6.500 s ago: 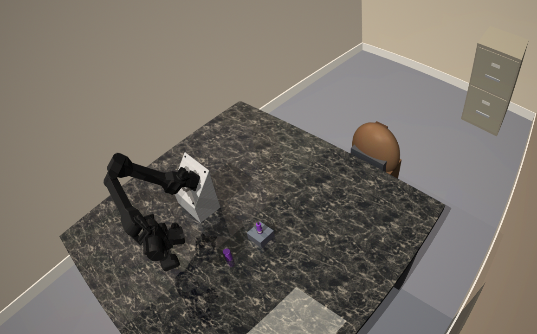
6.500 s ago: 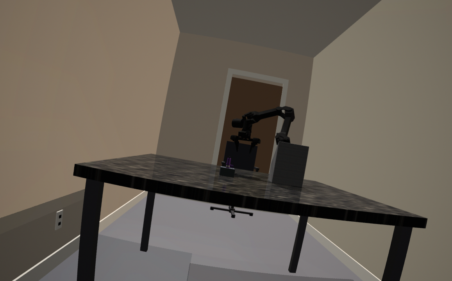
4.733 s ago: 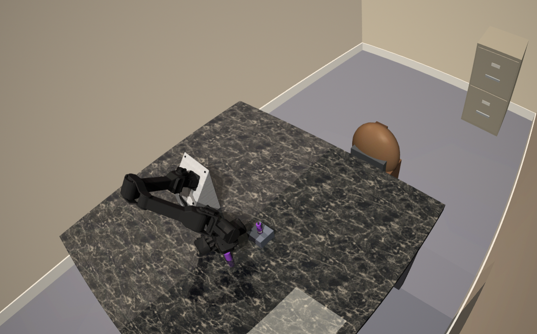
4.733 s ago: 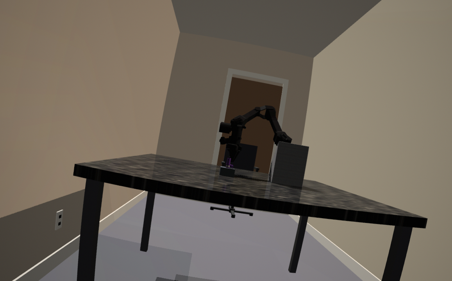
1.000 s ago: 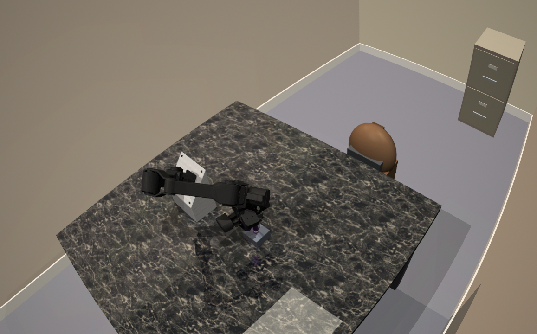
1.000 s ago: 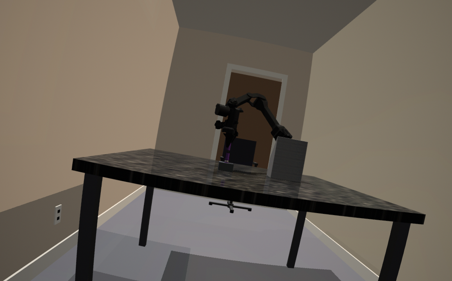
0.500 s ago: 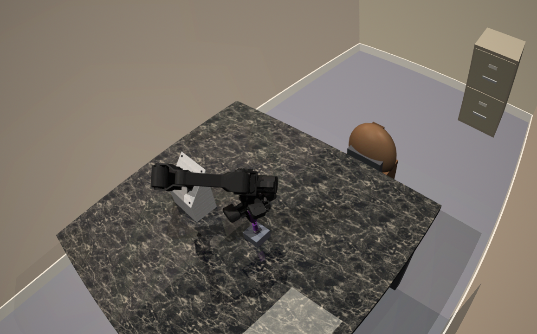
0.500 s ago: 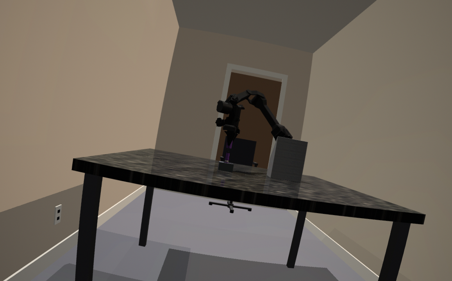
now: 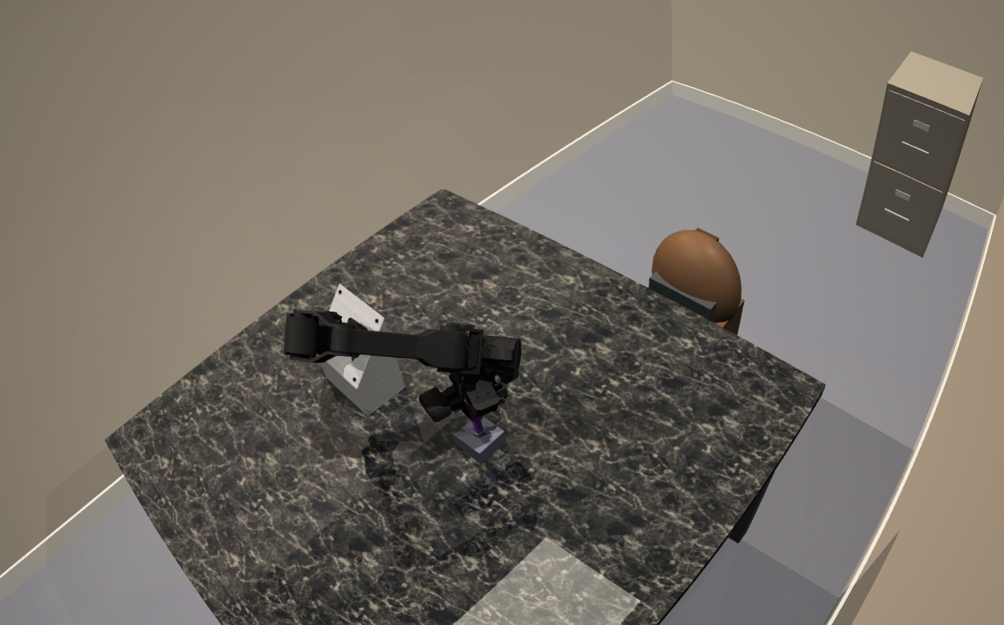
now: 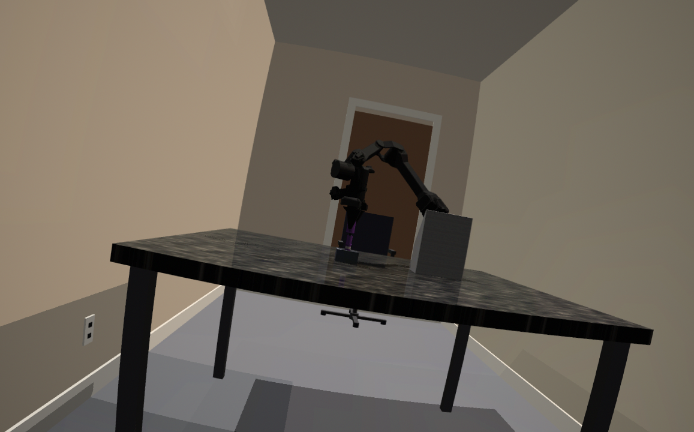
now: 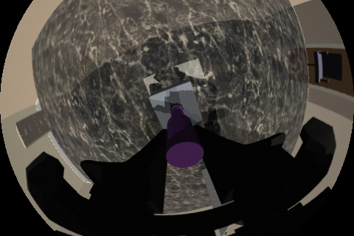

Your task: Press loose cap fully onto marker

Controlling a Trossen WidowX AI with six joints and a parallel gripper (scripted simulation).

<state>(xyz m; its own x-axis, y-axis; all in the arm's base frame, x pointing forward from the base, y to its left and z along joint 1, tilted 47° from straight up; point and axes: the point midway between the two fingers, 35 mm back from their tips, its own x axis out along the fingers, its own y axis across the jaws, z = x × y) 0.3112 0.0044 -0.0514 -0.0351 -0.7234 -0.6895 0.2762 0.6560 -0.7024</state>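
A grey holder block (image 9: pixel 482 443) (image 10: pixel 347 257) (image 11: pixel 189 99) sits near the middle of the dark marble table (image 9: pixel 645 404) (image 10: pixel 220 257). The purple marker (image 10: pixel 348 243) stands upright in it. My gripper (image 9: pixel 479 405) (image 10: pixel 352 216) (image 11: pixel 180 131) points straight down over the block and is shut on the purple cap (image 9: pixel 475 421) (image 10: pixel 352 228) (image 11: pixel 183 143). The cap is in line with the marker, with its lower end at the marker's top. I cannot tell how far the cap sits on the marker.
The arm's grey mount block (image 9: pixel 371 386) (image 10: pixel 441 244) stands on the table behind the holder. A brown chair (image 9: pixel 695 272) is at the table's far edge. A filing cabinet (image 9: pixel 921 155) stands in the room's corner. A pale patch (image 9: pixel 552 590) lies near the table's front edge.
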